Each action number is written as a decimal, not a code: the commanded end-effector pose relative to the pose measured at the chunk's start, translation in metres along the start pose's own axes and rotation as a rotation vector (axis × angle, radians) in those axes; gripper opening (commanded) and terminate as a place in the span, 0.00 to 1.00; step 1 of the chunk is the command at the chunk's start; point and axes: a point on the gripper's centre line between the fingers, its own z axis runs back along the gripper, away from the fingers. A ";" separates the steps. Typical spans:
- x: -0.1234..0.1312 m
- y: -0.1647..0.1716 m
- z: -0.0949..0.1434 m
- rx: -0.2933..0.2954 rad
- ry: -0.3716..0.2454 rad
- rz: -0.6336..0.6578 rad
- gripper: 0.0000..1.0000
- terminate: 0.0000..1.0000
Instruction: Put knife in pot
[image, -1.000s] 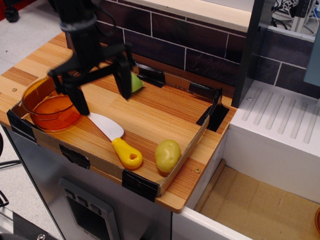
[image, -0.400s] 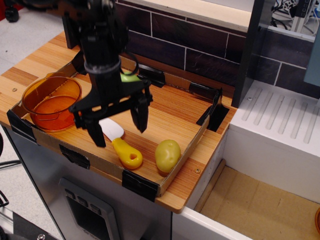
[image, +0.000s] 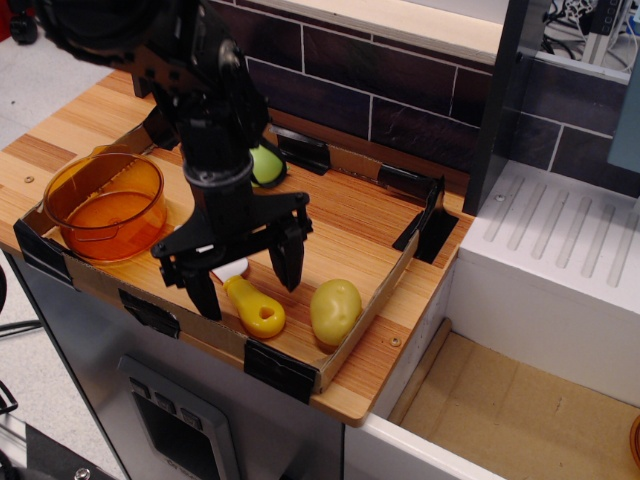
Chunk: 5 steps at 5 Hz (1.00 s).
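1. Orange and see-through, the pot (image: 104, 205) sits at the tray's (image: 375, 300) left end with no knife in it.
2. The gripper (image: 246, 282) hangs just above the knife (image: 250, 301), jaws spread wide and holding nothing; one finger is left of the yellow handle, the other right.
3. The knife lies flat on the wood, its white blade mostly hidden under the gripper.
4. The potato (image: 335, 310) lies just right of the handle; I judge a skewed descent could bump it.
5. The chunky handle may slip from a shallow grip, or the knife could clip the pot's wall.
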 end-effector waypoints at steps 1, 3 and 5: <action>0.006 -0.007 -0.004 -0.021 -0.005 -0.015 1.00 0.00; 0.010 -0.002 0.003 -0.012 -0.002 -0.017 0.00 0.00; 0.020 -0.004 0.048 -0.054 -0.028 -0.027 0.00 0.00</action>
